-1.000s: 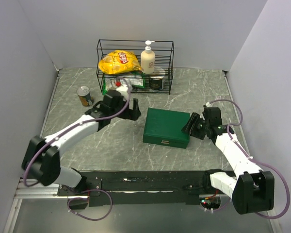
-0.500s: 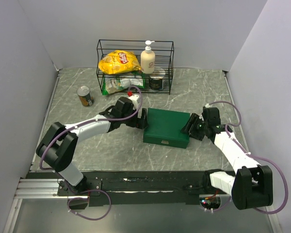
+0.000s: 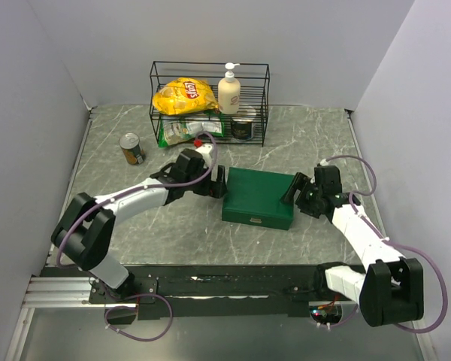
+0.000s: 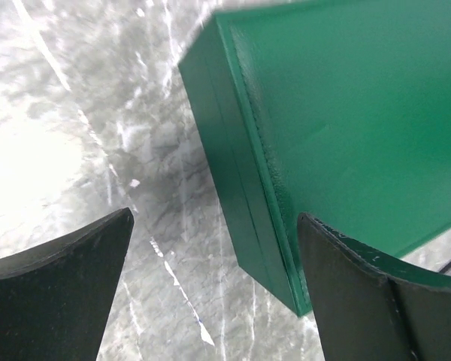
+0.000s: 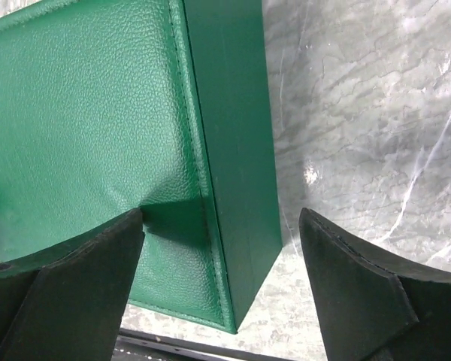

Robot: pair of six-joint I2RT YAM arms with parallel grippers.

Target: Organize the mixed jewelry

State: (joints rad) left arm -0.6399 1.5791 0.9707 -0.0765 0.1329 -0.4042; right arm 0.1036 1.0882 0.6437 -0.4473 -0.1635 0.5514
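Writing: "Lay's" in red on the yellow chip bag [image 3: 184, 95]; nothing else can be read (the can's label is too small).
Jewelry: no piece shows in any view, so I cannot tell where it lies or which way it points.
Green box [image 3: 259, 197]: at the centre of the grey marbled table [image 3: 323, 135], lid shut.
Box axis: long side runs roughly 9 to 3 o'clock, turned slightly toward 10 and 4.
Box front: a small pale clasp [image 3: 255, 219] faces 6 o'clock, toward the arm bases.
Box surface: deep green, pebbled like leather, with a stitched seam along the lid's edge in the right wrist view.
Left gripper [image 3: 216, 184]: at the box's 9 o'clock end, fingers wide apart and clamped on nothing.
Left wrist view: the gripper [image 4: 214, 226] straddles the box's edge, one finger over bare table, the other over the lid.
Right gripper [image 3: 295, 192]: at the 3 o'clock end, fingers also wide apart, holding nothing.
Right wrist view: the gripper [image 5: 222, 218] straddles that edge, one finger above the lid and casting a shadow on it, the other over the table; contact cannot be told.
Wire rack [image 3: 266, 113]: at 12 o'clock, holding the chip bag, a cream pump bottle [image 3: 229, 92], a green packet [image 3: 188, 129] and a dark jar [image 3: 243, 128].
Can [image 3: 132, 149]: upright at 10 o'clock, well apart from the box.
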